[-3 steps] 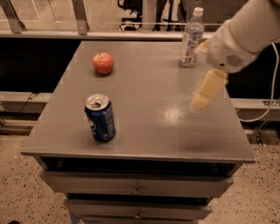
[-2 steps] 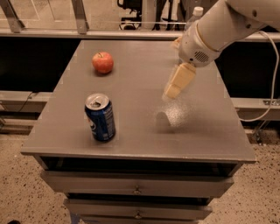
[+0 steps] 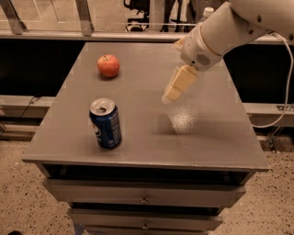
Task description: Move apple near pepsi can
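1 apple, 1 pepsi can, 1 bottle, 1 gripper above 1 table

View: one camera, raised above the near edge of the flat grey cabinet surface, tilted down.
Facing: the far metal rail.
Range: medium-close, whole top framed.
Pincer: the cream pincer hangs over the surface's middle, right of centre.

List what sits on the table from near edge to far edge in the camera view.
pepsi can, apple, water bottle mostly hidden behind the arm. The claw hangs above the right half of the table.
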`<state>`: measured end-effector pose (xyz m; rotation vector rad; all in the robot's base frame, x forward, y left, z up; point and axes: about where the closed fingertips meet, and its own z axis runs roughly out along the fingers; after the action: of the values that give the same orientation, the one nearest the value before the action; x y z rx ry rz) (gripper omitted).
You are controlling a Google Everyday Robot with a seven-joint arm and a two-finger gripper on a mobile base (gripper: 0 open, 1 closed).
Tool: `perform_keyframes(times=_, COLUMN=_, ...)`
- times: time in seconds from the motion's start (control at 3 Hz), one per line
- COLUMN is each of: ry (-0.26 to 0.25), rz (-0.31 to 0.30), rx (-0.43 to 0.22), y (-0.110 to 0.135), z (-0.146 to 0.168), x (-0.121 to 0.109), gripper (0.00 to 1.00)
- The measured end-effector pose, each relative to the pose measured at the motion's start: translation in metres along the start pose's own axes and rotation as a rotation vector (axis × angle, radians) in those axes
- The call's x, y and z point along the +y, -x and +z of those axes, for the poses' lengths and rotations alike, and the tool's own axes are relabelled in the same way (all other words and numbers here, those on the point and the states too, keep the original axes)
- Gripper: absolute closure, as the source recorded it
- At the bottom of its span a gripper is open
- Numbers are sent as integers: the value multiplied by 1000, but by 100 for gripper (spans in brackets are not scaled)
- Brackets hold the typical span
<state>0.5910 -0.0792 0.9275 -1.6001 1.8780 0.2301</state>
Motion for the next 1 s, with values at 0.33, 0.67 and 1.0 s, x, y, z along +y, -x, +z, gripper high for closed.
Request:
perform_keyframes(times=0.33, ry=-13, rz=19, rx=-127, y=28, z=40, x=-34, gripper=0)
perform_keyframes(times=0.67, ry=-20, rz=41, rx=-264, y=67, z=95, x=-81, gripper=0)
perform_keyframes(times=1.0, ry=-15, rz=74, rx=-337, y=89, z=131, x=-105, gripper=0)
